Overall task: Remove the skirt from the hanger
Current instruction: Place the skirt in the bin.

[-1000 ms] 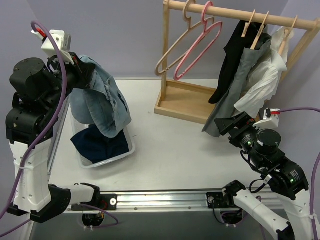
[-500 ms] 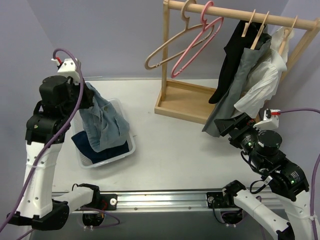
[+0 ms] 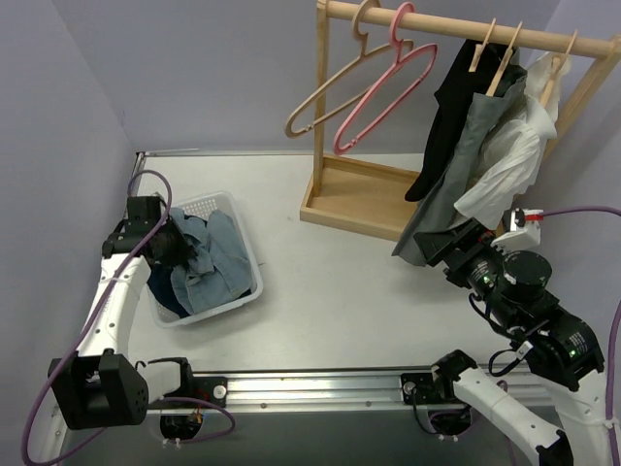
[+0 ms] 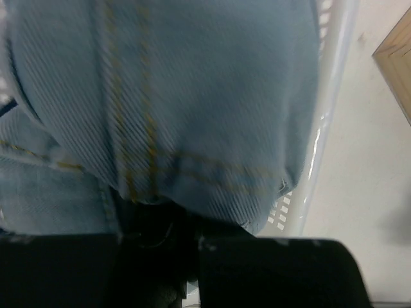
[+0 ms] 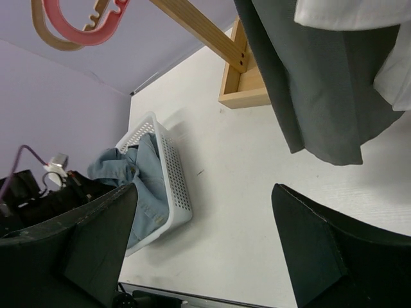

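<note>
Sitting well to the left of the wooden rack is a white basket with a denim garment in it. The left gripper is down in that basket, closed tight with denim bunched at its fingers. At the left end of the rack's rail hang a bare wooden hanger and a pink hanger. Toward the rail's right end the skirt hangs from its hanger, between a black garment and a white blouse. Its hem drops past the rack's base at the front. The right gripper sits near that hem, off the rack's front right corner, jaws spread wide with nothing between them.
</note>
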